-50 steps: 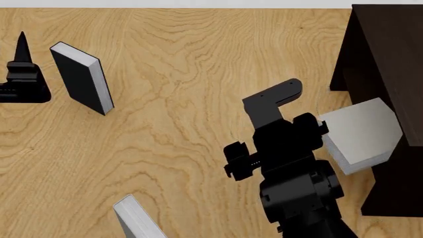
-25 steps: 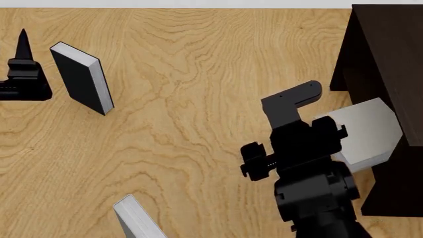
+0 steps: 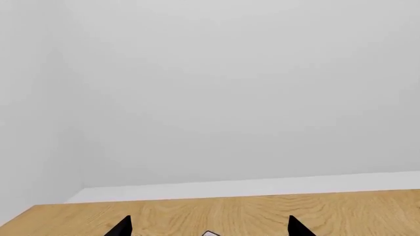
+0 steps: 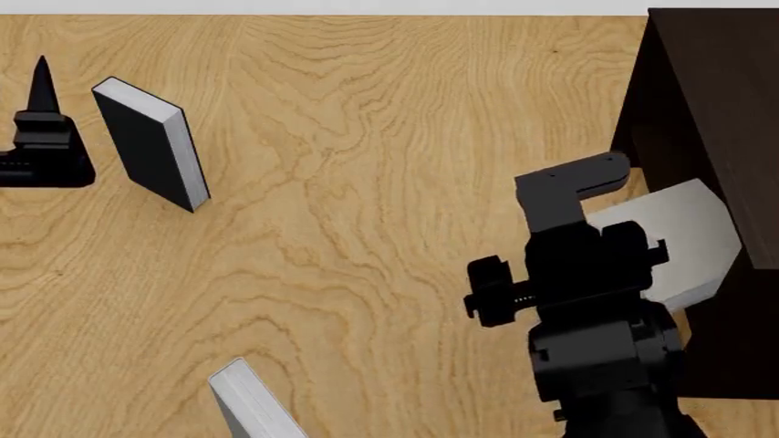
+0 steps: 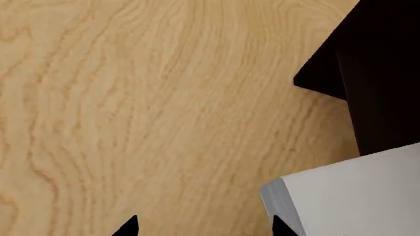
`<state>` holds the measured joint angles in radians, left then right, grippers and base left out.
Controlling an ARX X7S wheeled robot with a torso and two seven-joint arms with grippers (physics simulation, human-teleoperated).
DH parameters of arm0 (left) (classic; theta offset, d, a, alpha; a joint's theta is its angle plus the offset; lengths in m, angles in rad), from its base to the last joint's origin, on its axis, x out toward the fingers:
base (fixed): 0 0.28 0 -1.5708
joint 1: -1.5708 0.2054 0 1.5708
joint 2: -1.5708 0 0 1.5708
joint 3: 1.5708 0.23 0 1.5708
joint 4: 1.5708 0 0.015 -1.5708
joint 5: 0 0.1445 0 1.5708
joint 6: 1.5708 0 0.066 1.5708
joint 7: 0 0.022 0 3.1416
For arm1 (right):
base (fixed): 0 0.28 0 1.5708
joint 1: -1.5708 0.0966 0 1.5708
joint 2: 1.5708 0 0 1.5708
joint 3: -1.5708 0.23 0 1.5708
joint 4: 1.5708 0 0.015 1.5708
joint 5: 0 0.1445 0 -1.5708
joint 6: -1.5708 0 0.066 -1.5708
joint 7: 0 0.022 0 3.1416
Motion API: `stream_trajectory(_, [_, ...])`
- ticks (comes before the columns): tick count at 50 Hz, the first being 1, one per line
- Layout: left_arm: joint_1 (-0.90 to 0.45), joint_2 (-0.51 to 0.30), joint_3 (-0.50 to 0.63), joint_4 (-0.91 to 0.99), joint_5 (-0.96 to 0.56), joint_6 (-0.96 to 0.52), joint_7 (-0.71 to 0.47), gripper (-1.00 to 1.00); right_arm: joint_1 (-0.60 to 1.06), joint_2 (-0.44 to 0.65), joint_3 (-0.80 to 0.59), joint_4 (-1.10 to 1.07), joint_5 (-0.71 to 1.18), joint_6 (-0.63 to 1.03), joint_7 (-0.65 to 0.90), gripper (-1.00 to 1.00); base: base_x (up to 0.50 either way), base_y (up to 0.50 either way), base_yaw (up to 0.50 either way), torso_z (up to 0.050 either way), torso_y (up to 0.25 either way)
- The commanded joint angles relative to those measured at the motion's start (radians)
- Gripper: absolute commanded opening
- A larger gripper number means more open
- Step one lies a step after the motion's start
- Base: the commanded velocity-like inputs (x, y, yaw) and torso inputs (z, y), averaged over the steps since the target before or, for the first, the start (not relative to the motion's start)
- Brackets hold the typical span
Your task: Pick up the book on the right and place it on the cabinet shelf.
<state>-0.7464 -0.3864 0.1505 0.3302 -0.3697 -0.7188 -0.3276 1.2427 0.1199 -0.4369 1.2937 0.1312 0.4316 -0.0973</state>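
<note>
The light-grey book (image 4: 688,237) sits tilted at the open side of the dark cabinet (image 4: 712,91), partly covered by my right arm (image 4: 585,274). The shelf board inside the cabinet is hidden in shadow. In the right wrist view the book (image 5: 354,191) lies just beyond one fingertip (image 5: 279,227), next to the cabinet (image 5: 380,73). My right gripper (image 5: 203,228) is open, with bare wood between its tips and nothing held. My left gripper (image 3: 210,227) is open and empty; it shows at the far left of the head view (image 4: 40,119).
A black-covered book (image 4: 152,141) stands upright on the wooden floor (image 4: 365,137) at the left, close to my left gripper. A second grey book (image 4: 250,401) pokes in at the bottom edge. A white wall (image 3: 229,98) lies beyond the floor.
My right arm has moved right, toward the cabinet, and now covers more of the grey book. The book itself has not moved. The left arm is still.
</note>
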Motion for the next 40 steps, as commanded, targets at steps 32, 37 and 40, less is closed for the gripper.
stream_trajectory(32, [0.009,-0.001,0.005,-0.013,-0.005,0.016,-0.007,1.00,0.072,0.050,-0.110,0.015,-0.174,-0.001,0.197,1.00,0.00,0.00,0.00,0.000,0.000])
stream_trajectory(37, [0.008,-0.003,0.002,-0.012,-0.007,0.015,-0.009,1.00,0.075,0.050,-0.125,0.015,-0.169,0.001,0.202,1.00,0.00,0.00,0.00,0.000,0.000])
stream_trajectory(40, [0.008,-0.004,0.003,-0.012,-0.007,0.015,-0.009,1.00,0.074,0.049,-0.131,0.015,-0.165,-0.001,0.204,1.00,0.00,0.00,0.00,0.000,0.000])
